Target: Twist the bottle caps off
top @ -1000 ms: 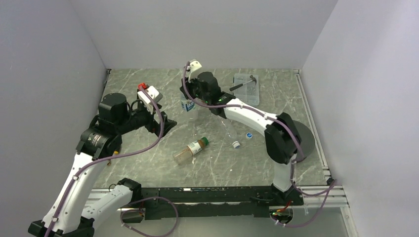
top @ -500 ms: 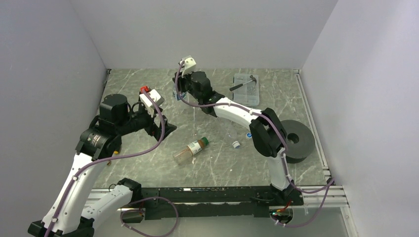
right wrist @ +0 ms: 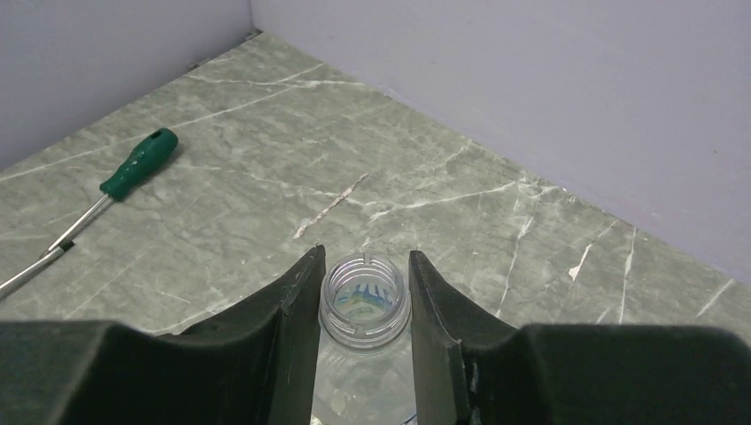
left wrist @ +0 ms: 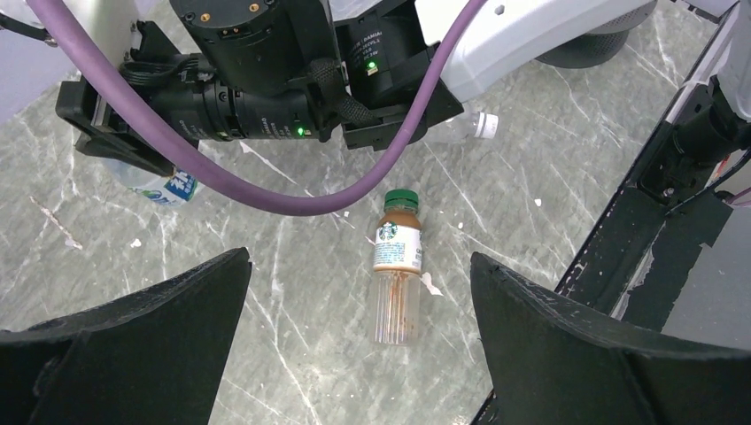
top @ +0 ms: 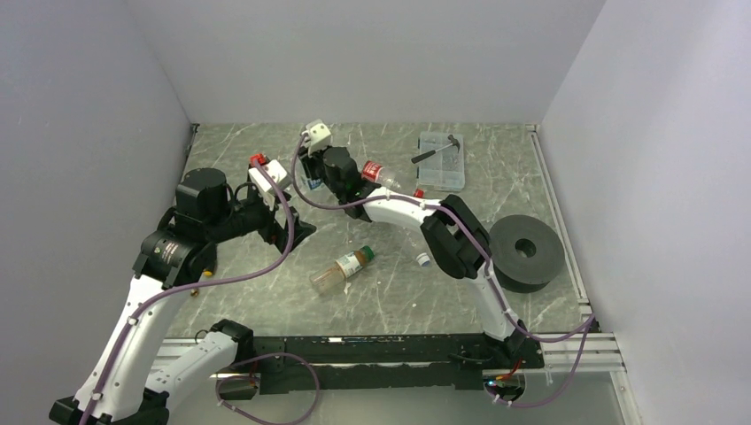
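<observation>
Amber bottle [left wrist: 396, 274]: the landmark; it lies on its side on the bench [top: 266, 301], the bottle nearest the arm bases; its dark green cap [left wrist: 401, 199] is on the neck
Long axis: seen from above it runs on a slant, base toward the near left, cap toward the far right; in the left wrist view it runs up the frame with the cap at the far end
Left end effector [left wrist: 359, 261]: wide, holding nothing; it hangs above the amber bottle and a little to its far left, apart from it; one finger stands on each side of the axis, so the closing line crosses the body; the body sits slightly toward the right finger
Nearer arm: the left, as I judge it; a drop onto the label band would bring the body between the fingers
White-and-blue cap [top: 423, 259]: loose on the bench, right of the amber bottle's cap and apart from it
Slim clear bottle [left wrist: 460, 130]: just beyond the amber bottle's cap end, mostly hidden under the right arm; a white cap [left wrist: 484, 125] seems to sit on it
Right end effector [right wrist: 365, 266]: narrow, clamped on the neck of the blue-white label bottle [right wrist: 365, 310]; well beyond the amber bottle, to its far left; the mouth is open and capless; whether its base touches the bench I cannot tell
Red-label bottle [top: 379, 173]: on its side, farthest beyond the amber bottle's cap end; its cap I cannot make out
</observation>
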Available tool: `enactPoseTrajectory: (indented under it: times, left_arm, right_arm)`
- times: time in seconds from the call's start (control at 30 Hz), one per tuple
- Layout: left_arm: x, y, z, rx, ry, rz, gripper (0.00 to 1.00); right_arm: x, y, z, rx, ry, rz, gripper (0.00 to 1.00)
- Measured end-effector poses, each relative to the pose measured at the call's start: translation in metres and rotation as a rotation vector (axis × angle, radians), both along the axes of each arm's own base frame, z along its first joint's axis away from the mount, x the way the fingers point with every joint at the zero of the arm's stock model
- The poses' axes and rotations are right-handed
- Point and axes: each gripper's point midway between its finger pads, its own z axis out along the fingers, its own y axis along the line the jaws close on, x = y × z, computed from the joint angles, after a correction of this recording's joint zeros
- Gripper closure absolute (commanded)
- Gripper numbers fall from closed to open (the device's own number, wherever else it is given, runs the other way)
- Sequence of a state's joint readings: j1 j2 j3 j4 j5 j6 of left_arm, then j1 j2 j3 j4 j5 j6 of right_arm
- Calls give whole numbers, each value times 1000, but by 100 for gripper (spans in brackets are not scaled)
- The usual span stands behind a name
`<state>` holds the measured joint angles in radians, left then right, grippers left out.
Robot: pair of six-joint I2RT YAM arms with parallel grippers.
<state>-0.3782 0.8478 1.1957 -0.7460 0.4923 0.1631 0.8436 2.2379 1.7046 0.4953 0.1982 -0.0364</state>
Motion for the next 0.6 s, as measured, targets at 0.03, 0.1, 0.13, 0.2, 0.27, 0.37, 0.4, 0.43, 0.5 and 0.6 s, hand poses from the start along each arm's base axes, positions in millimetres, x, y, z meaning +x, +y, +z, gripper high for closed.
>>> enactPoseTrajectory:
  times: [0.03, 0.1, 0.13, 0.2, 0.27, 0.37, 0.4, 0.43, 0.5, 0.6]
  left_arm:
    - [0, 0, 0, 0, 0, 0, 1]
    - [0, 0, 0, -1, 0, 0, 1]
    - [0, 0, 1, -2, -1, 0, 1]
    - [0, 0, 2, -3, -3, 0, 1]
    - [0, 0, 2, -4, -3, 0, 0]
    - [-1, -1, 2, -7, -1, -5, 1]
    - [-1, -1, 2, -7, -1, -6, 0]
    - [-1, -1, 3, -8, -1, -6, 1]
    - [-2, -1, 3, -10, 0, -5, 1]
    - [-3, 0, 5, -14, -5, -4, 1]
  right_arm:
    - [0, 0, 0, 0, -1, -2, 94]
    - [0, 0, -1, 4, -1, -8, 82]
    - [0, -1, -1, 9, -3, -11, 73]
    - [0, -3, -2, 27, -6, -21, 58]
    - [-2, -7, -2, 36, -4, -29, 45]
    - [-4, -12, -6, 35, 9, -39, 34]
    - [-4, -13, -8, 35, 15, -40, 31]
    - [-4, -14, -10, 33, 21, -41, 29]
    - [-4, -15, -13, 25, 34, -44, 24]
    - [-2, -18, -18, 14, 50, -48, 17]
